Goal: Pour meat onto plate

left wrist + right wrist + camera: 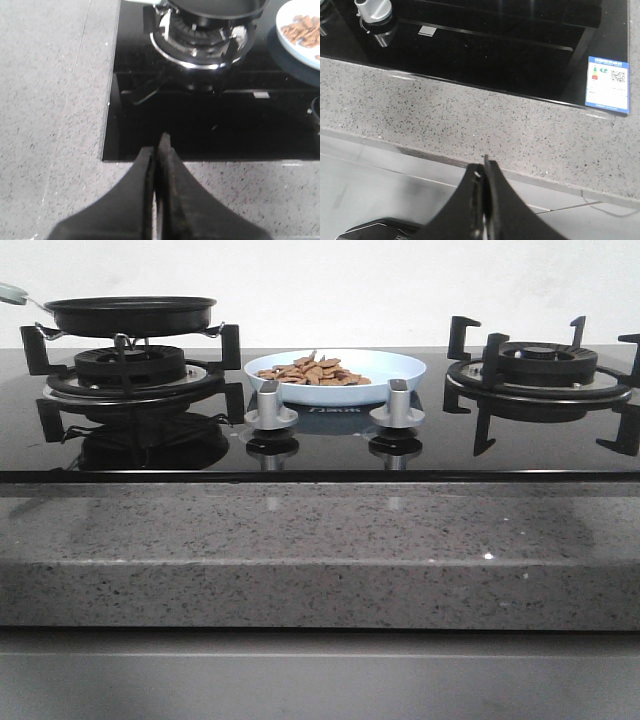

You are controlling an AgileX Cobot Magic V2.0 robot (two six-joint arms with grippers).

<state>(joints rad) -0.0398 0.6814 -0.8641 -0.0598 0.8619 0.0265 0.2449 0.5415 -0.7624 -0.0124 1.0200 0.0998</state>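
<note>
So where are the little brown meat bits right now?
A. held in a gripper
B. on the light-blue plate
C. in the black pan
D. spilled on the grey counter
B. The meat lies heaped on the light-blue plate, which sits between the two burners behind the knobs, and both grippers are shut on nothing.

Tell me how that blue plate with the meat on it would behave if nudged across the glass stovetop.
The plate would probably slide easily, since the black glass looks smooth and glossy. Wide and shallow, it seems unlikely to tip. The meat is a loose heap of thin pieces, so a sharp push might scatter some.
</note>
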